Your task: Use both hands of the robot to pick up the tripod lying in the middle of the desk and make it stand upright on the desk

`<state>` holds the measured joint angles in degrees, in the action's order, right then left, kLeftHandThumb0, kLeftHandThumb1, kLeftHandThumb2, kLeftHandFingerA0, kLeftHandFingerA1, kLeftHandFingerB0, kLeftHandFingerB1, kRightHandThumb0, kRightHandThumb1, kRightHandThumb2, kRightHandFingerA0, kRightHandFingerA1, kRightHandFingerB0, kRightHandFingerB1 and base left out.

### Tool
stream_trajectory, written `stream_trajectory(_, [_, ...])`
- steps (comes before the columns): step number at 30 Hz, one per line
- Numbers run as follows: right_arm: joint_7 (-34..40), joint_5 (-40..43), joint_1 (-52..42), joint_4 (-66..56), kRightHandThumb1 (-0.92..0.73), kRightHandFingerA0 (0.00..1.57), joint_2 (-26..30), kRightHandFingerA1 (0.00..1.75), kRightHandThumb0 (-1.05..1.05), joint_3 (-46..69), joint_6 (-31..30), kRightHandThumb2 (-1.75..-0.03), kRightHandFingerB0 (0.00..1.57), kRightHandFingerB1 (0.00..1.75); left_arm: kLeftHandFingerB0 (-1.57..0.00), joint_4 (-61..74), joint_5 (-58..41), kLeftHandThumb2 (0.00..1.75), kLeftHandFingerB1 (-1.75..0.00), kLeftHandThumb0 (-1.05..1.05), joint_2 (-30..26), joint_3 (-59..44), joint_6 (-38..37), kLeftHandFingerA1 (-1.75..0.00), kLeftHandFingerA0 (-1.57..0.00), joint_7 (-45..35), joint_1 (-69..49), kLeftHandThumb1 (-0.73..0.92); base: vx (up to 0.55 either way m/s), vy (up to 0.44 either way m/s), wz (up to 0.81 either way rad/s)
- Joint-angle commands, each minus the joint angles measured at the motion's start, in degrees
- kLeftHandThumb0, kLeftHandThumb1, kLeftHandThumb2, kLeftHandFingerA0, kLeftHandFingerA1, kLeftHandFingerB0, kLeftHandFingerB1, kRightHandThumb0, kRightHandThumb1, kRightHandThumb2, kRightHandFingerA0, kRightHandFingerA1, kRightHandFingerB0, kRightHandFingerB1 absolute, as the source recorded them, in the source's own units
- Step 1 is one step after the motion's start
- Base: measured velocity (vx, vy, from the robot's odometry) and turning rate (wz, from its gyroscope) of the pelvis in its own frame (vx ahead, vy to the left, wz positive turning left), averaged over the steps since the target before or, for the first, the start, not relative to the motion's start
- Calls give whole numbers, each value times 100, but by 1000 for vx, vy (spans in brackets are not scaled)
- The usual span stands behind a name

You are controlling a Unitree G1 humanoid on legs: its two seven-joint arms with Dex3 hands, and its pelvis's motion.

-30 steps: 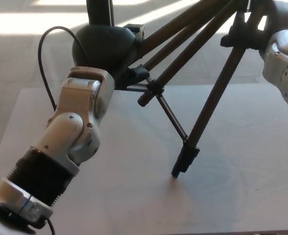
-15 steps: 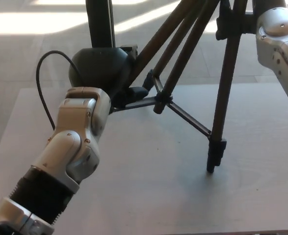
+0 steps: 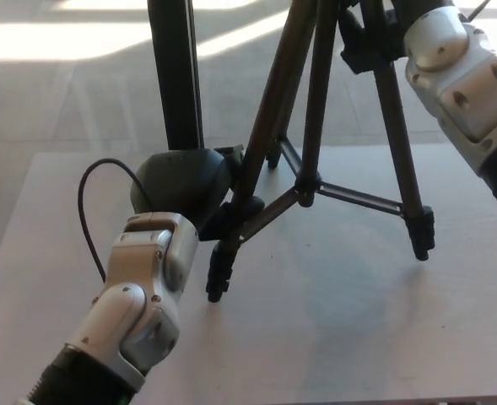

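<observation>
Since the earlier frame, the tripod (image 3: 316,160) had swung nearly upright, feet reaching the tabletop (image 3: 358,337). Left hand (image 3: 185,186) gripped a leg; right hand (image 3: 383,38) held another. Next move: settle, then release.

One head camera looks steeply down (close) onto the desk (image 3: 400,337).

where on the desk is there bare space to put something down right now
Bare desk runs along the near edge, right of the left hand and forearm, in front of the tripod feet. The strip just right of the right foot looks free too. It is crowded mid-desk, among the spread legs and braces beside the left hand.
</observation>
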<state>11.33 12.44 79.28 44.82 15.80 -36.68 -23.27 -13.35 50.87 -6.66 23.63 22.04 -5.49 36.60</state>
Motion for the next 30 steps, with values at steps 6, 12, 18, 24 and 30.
stream_trajectory(6, [-503, -1613, -105, -1099, -51, 78, 360, 119, -24, -395, 111, -106, 81, 81, -67, 52, -70, 78, -60, -27, -77, -236, 524, -147, -86, 128, -568, 63, 0, 0, 0])
stream_trajectory(12, [-423, -1458, -705, -1253, -40, 94, 341, 175, -23, 11, 314, -129, 86, 148, -75, 107, -149, 79, -84, -29, -273, -257, 51, -156, -86, 308, -757, 56, 0, 0, 0])
stream_trajectory(18, [-535, -1544, -1007, -1523, -48, 85, 361, 163, -23, 366, -138, -117, 85, 110, -71, 231, -119, 79, -97, -23, -246, -335, 192, -167, -87, 320, -834, 57, 0, 0, 0])
stream_trajectory(24, [-602, -1580, -1279, -1231, -63, 83, 296, 161, -32, 860, 119, -84, 86, 102, -70, 295, -90, 77, -131, -25, -316, -332, 151, -175, -80, 362, -952, 57, 0, 0, 0])
stream_trajectory(30, [-629, -1868, -1300, -1117, -53, 81, 212, 156, -21, 854, -59, -97, 85, 98, -71, 299, -147, 80, -129, -22, -417, -345, 79, -173, -80, 323, -931, 55, 0, 0, 0])
